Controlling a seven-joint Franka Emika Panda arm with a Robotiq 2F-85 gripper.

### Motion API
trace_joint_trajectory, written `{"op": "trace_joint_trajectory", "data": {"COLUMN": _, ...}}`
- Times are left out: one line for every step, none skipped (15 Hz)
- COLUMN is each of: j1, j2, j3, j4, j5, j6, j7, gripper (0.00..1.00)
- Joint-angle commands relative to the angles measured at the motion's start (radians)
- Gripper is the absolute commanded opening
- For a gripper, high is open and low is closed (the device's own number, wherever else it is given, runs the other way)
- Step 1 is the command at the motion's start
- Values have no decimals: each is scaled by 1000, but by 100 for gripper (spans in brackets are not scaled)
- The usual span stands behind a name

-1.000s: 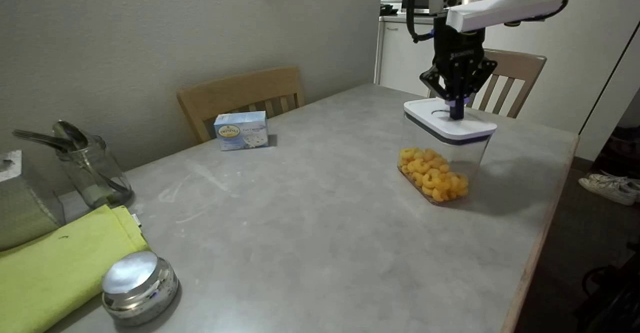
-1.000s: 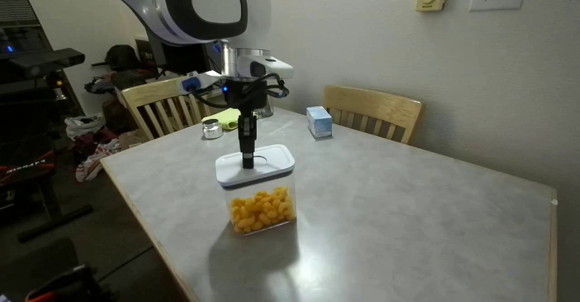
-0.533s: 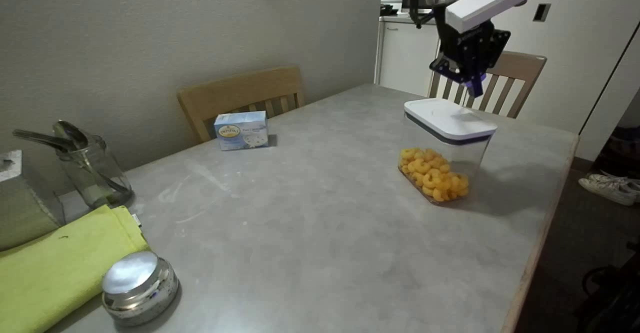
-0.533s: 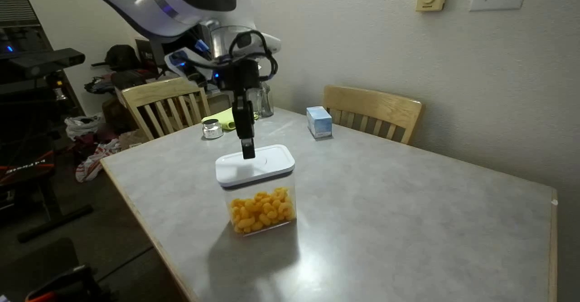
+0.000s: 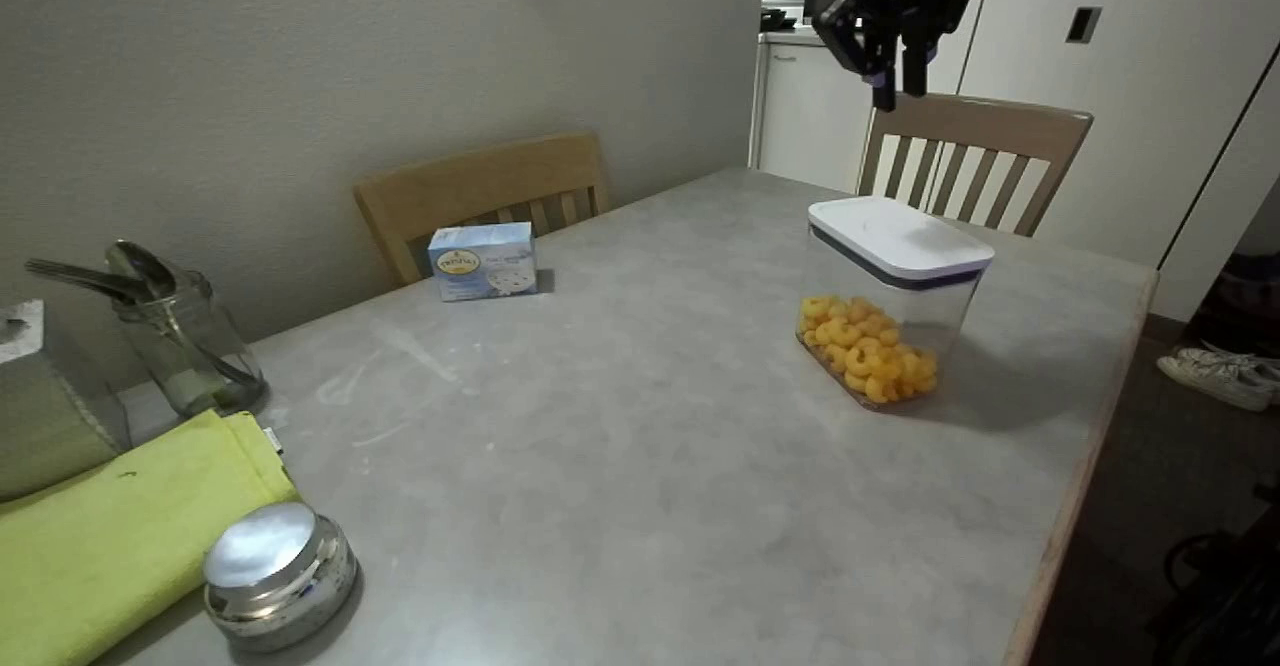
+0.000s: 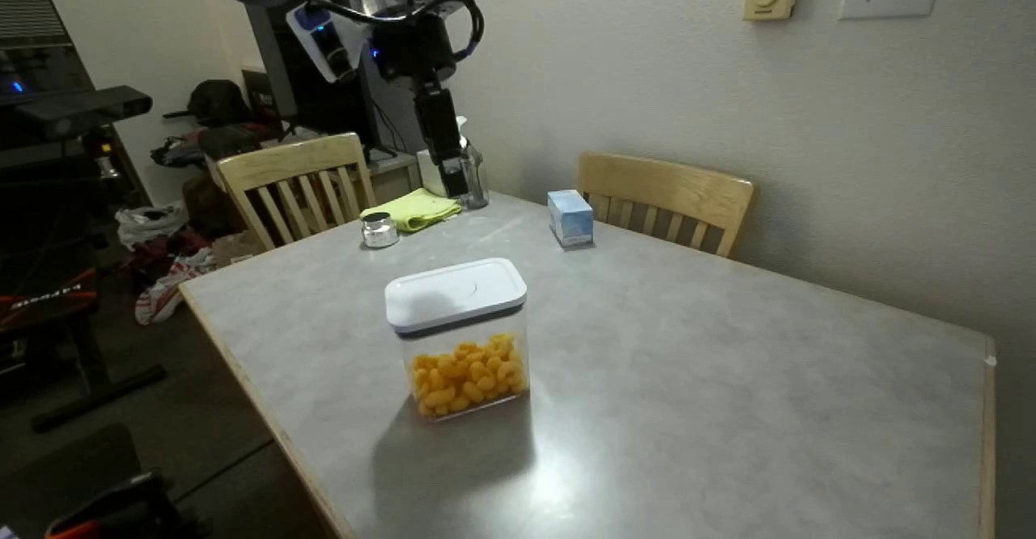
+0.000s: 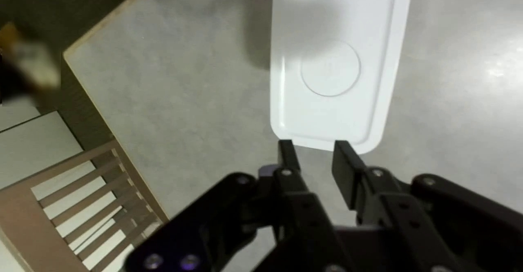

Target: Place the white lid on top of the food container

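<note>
One blue box (image 5: 484,262) reads "Twinings"; a white lid (image 5: 898,234) sits on the food container (image 5: 925,318); the hand (image 5: 900,99) hangs higher, apart from it, jaws parted.

In an exterior view, you have free air above the white lid (image 6: 455,294) and open tabletop (image 6: 753,377) to its right. Far obstacles: blue box (image 6: 571,217), silver jar (image 6: 379,231), apparently a partly hidden glass jar (image 6: 478,181).

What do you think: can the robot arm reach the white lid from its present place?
Probably yes: the open pincer hangs higher than the white lid, apart from it, and nothing visible stands between them. The lid lies flat on the food container, so its top seems free to reach from above.
</note>
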Motion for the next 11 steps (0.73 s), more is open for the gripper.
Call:
{"op": "trace_joint_trajectory", "data": {"j1": -15, "j2": -1, "j3": 18, "j4": 1, "j5": 29, "j6": 42, "j7": -16, "gripper": 36}}
{"op": "trace_joint_trajectory", "data": {"j1": -14, "j2": 0, "j3": 20, "j4": -1, "j5": 52, "j6": 79, "j7": -30, "gripper": 43}}
{"op": "trace_joint_trajectory", "data": {"j1": -14, "j2": 0, "j3": 22, "j4": -1, "j5": 60, "j6": 91, "j7": -34, "gripper": 51}}
{"op": "trace_joint_trajectory", "data": {"j1": -14, "j2": 0, "j3": 23, "j4": -1, "j5": 63, "j6": 94, "j7": -36, "gripper": 53}}
{"op": "trace_joint_trajectory", "data": {"j1": -14, "j2": 0, "j3": 23, "j4": -1, "j5": 64, "j6": 96, "j7": -36, "gripper": 53}}
{"op": "trace_joint_trajectory", "data": {"j1": -14, "j2": 0, "j3": 23, "j4": -1, "j5": 64, "j6": 96, "j7": -36, "gripper": 53}}
{"op": "trace_joint_trajectory", "data": {"j1": -14, "j2": 0, "j3": 23, "j4": -1, "j5": 64, "j6": 97, "j7": -36, "gripper": 53}}
{"op": "trace_joint_trajectory", "data": {"j1": -14, "j2": 0, "j3": 23, "j4": -1, "j5": 64, "j6": 97, "j7": -36, "gripper": 53}}
{"op": "trace_joint_trajectory", "data": {"j1": -14, "j2": 0, "j3": 23, "j4": -1, "j5": 64, "j6": 97, "j7": -36, "gripper": 53}}
{"op": "trace_joint_trajectory", "data": {"j1": -14, "j2": 0, "j3": 23, "j4": -1, "j5": 64, "j6": 97, "j7": -36, "gripper": 53}}
{"op": "trace_joint_trajectory", "data": {"j1": -14, "j2": 0, "j3": 23, "j4": -1, "j5": 64, "j6": 98, "j7": -36, "gripper": 53}}
